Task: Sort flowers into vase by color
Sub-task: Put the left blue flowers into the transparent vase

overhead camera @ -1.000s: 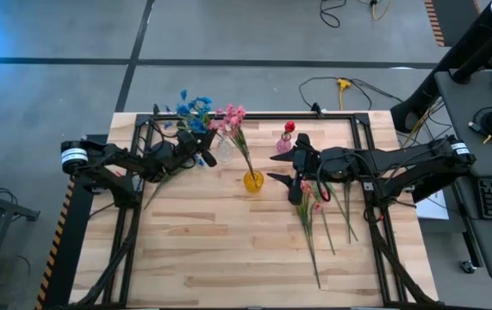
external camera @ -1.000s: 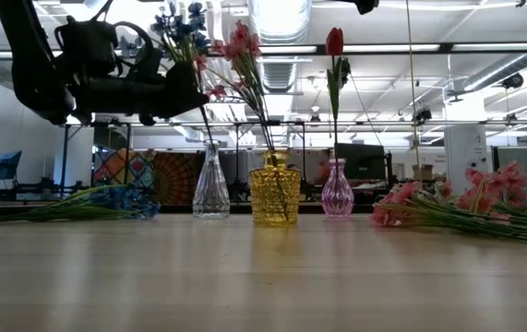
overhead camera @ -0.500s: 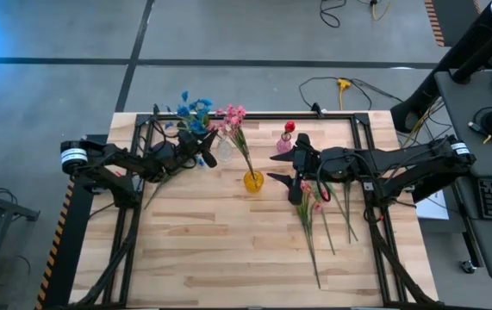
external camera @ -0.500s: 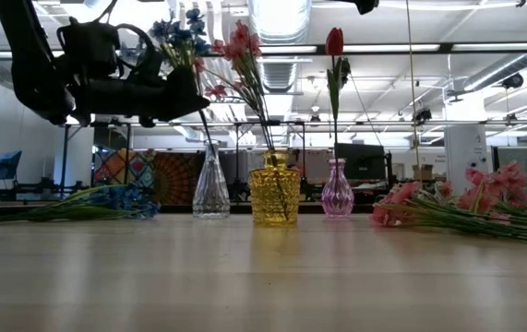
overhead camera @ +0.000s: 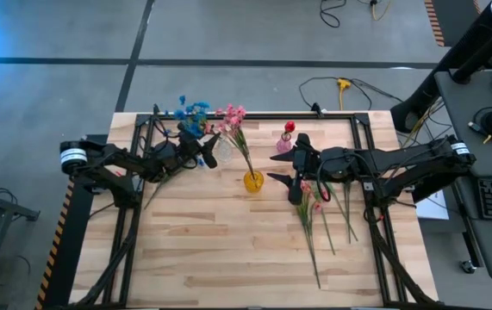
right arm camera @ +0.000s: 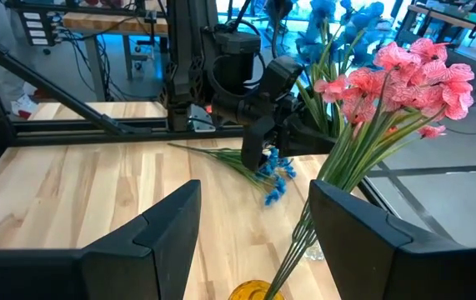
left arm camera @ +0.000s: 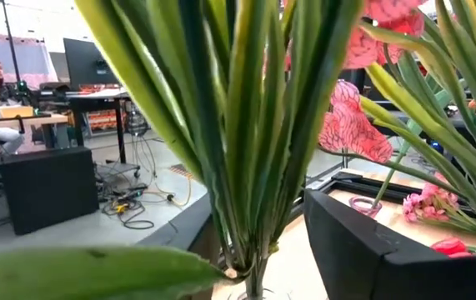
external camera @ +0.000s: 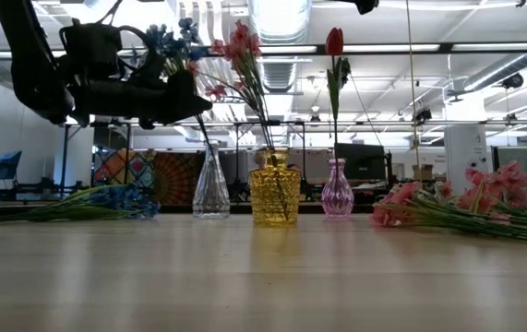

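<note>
From above, my left end effector (overhead camera: 201, 148) hangs over the far left of the worktop (overhead camera: 228, 250), opened around the stems of a blue flower bunch (overhead camera: 192, 112) whose blossoms lean out past the far edge; the clear vase (overhead camera: 224, 150) sits just beside my fingers, the yellow vase (overhead camera: 253, 181) with its pink spray (overhead camera: 231, 114) a little to the right, and the pink vase (overhead camera: 284, 141) with one red bud (overhead camera: 289, 127) beyond that. My right end effector (overhead camera: 290, 183) waits near the loose pink flowers (overhead camera: 313, 215) lying on the right side — its fingers are spread and hold nothing. At worktop level, the blue bunch rides high above the clear vase (external camera: 211, 183), stems slanting down into its neck; more blue flowers (external camera: 106, 200) lie flat at the left. My left wrist view is filled with green stems (left arm camera: 246, 125) standing clear of one dark finger (left arm camera: 388, 250). My right wrist view looks across at the left arm (right arm camera: 246, 83) — both my own fingers stand well apart. I judge the step to be seating the blue bunch in the clear vase; next I must finish letting go and draw my hand back without tipping the glass.
</note>
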Robot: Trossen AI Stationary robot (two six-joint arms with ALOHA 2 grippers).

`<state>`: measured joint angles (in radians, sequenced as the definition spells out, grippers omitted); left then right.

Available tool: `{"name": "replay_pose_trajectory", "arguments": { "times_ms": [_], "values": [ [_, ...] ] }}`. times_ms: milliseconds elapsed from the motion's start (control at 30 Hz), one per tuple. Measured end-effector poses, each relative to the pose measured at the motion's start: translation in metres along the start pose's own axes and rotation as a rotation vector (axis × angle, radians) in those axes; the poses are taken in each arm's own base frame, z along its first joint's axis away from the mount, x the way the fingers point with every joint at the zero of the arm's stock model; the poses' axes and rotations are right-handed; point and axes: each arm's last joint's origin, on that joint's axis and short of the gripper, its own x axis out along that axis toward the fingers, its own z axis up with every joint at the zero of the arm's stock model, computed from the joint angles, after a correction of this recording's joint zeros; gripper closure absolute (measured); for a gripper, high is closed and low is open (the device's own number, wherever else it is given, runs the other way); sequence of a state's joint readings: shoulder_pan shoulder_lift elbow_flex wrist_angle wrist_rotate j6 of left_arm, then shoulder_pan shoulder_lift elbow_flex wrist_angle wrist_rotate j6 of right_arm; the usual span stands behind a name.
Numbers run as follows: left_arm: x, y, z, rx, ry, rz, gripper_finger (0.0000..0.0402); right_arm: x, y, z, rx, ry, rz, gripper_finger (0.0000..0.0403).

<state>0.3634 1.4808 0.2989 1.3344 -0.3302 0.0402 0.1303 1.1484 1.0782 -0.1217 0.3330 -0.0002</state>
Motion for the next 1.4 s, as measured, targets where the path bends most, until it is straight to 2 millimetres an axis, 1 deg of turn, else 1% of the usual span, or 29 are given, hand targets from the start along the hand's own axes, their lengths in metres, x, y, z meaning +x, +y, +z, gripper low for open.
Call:
{"name": "replay_pose_trajectory", "arguments": {
  "times_ms": [333, 633, 867, 1100, 1400],
  "values": [
    [-0.002, 0.001, -0.001, 0.010, 0.068, -0.002, 0.0206, 0.000, 0.000, 0.000, 0.000, 0.000, 0.000, 0.0186],
    [-0.006, 0.003, 0.008, 0.015, 0.088, -0.002, 0.0180, 0.000, 0.000, 0.000, 0.000, 0.000, 0.000, 0.0186],
    [-0.011, 0.005, 0.013, 0.030, 0.134, -0.002, 0.0176, 0.000, 0.000, 0.000, 0.002, 0.000, 0.000, 0.0186],
    [-0.015, 0.006, 0.023, 0.034, 0.112, 0.000, 0.0176, 0.000, 0.000, 0.000, 0.008, 0.000, 0.000, 0.0186],
    [-0.023, 0.010, 0.024, 0.049, 0.191, 0.021, 0.0176, 0.000, 0.000, 0.000, 0.015, 0.001, 0.000, 0.0186]
  ]
}}
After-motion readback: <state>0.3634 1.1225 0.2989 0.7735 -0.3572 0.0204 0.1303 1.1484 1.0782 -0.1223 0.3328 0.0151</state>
